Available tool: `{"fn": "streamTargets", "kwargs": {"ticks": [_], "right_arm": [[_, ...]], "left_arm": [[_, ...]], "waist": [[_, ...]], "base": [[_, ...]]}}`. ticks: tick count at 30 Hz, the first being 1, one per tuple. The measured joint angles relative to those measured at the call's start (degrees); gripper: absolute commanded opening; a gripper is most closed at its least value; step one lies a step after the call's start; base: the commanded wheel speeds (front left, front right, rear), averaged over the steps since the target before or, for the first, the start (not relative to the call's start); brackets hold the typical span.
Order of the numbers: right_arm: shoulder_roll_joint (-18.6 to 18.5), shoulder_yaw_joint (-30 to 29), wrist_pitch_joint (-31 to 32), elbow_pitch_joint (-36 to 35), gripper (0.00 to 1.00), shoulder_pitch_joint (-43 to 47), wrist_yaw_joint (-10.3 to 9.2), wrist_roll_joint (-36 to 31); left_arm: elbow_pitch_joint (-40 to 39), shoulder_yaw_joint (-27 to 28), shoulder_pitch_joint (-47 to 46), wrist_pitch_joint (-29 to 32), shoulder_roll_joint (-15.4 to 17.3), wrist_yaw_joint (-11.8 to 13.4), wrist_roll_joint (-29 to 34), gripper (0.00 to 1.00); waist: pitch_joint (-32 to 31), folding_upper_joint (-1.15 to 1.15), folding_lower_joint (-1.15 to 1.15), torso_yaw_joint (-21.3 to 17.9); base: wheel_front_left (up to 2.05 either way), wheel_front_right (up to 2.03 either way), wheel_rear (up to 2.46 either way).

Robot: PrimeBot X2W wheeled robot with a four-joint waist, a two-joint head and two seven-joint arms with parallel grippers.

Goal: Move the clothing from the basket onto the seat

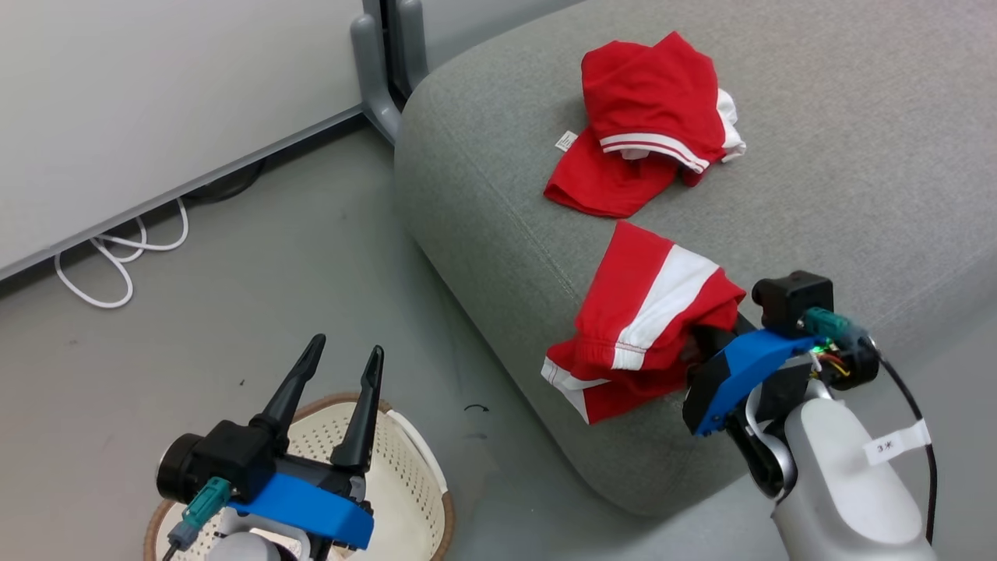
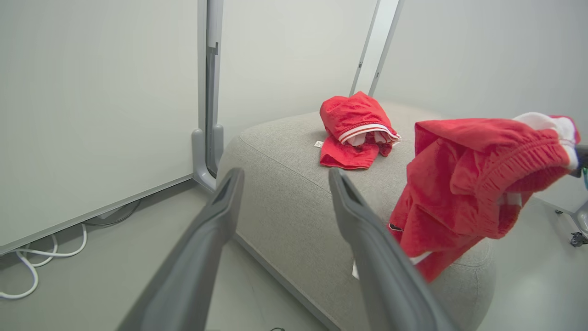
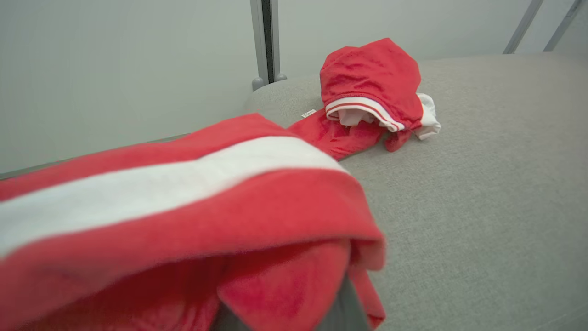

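basket (image 1: 420, 491): nearest, on the floor at lower left, brown rim, perforated cream wall; the inner wall in view is perforated plastic, much of the inside hidden behind the left arm
left claw (image 1: 347, 345): over the basket, two dark fingers spread wide apart, nothing between them, tips pointing toward the seat
floor (image 1: 311, 257): grey strip between basket and seat, basket well apart from the cushion side
right claw (image 1: 705, 347): at the seat's near rounded edge, clamped on the near garment, fingertips buried in the cloth
near garment (image 1: 646, 319): red with a broad white stripe, bunched at the claw, upper part over the seat top, lower folds and white trim hanging past the edge down the cushion side; resting on the cushion or just above it, cannot tell
seat (image 1: 857, 171): big light grey cushion, seam running near its left edge, rounded corners
far garment (image 1: 654, 109): crumpled red heap with a white striped band, lying on the seat top farther in, apart from the near garment, small white label at its left
open room: grey cushion surface to the right of both garments and a strip between them
white cable (image 1: 117, 261): looped on the floor at far left, under the wall panel (image 1: 156, 93)
grey post (image 1: 382, 78): stands at the seat's far corner
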Motion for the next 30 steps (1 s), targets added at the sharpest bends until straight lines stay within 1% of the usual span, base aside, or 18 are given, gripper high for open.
{"fn": "streamTargets", "kwargs": {"ticks": [4, 10, 14, 20, 23, 26, 30], "right_arm": [[0.0, -2.1, 3.9, -0.1, 0.0, -3.0, 0.01, 2.4], [-0.3, -9.4, 11.1, -3.3, 0.0, -10.4, 0.0, 6.2], [-2.7, -15.4, 16.3, -6.7, 0.0, -16.1, 0.0, 8.7], [-7.8, -26.4, 24.0, -9.8, 0.0, -27.3, 0.0, 10.8], [-9.8, -32.8, 25.4, -10.5, 0.0, -33.6, 0.0, 10.6], [-11.1, -38.3, 25.4, -9.8, 0.0, -38.9, 0.0, 8.8], [-11.8, -42.9, 23.9, -7.1, 0.0, -42.2, 0.0, 5.5]], "left_arm": [[-0.5, -0.1, -1.4, 0.0, 1.0, 0.0, 0.5, 1.0], [-2.9, -0.3, -4.7, 0.0, 2.5, -0.1, 1.2, 1.0], [-5.7, -0.2, -7.0, 0.4, 4.1, -0.1, 2.1, 1.0], [-11.6, 0.9, -9.5, 2.2, 7.0, 0.2, 3.6, 1.0], [-14.7, 1.6, -10.3, 3.2, 8.3, 0.7, 4.0, 1.0], [-17.5, 2.0, -11.1, 3.9, 9.1, 1.0, 4.5, 1.0], [-20.5, 2.1, -12.3, 4.4, 9.9, 1.2, 5.0, 1.0]], "waist": [[2.3, 0.0, 0.0, 1.2], [7.7, 0.0, 0.0, 3.8], [12.5, 0.0, 0.01, 5.7], [20.5, 0.0, 0.01, 8.4], [24.6, 0.0, 0.01, 9.5], [28.6, 0.0, 0.02, 10.6], [33.1, 0.0, 0.02, 12.0]], "base": [[0.0, 0.0, 0.0], [0.0, 0.0, 0.0], [0.0, 0.0, 0.0], [0.0, 0.0, 0.0], [0.0, 0.0, 0.0], [0.0, 0.0, 0.0], [0.0, 0.0, 0.0]]}}
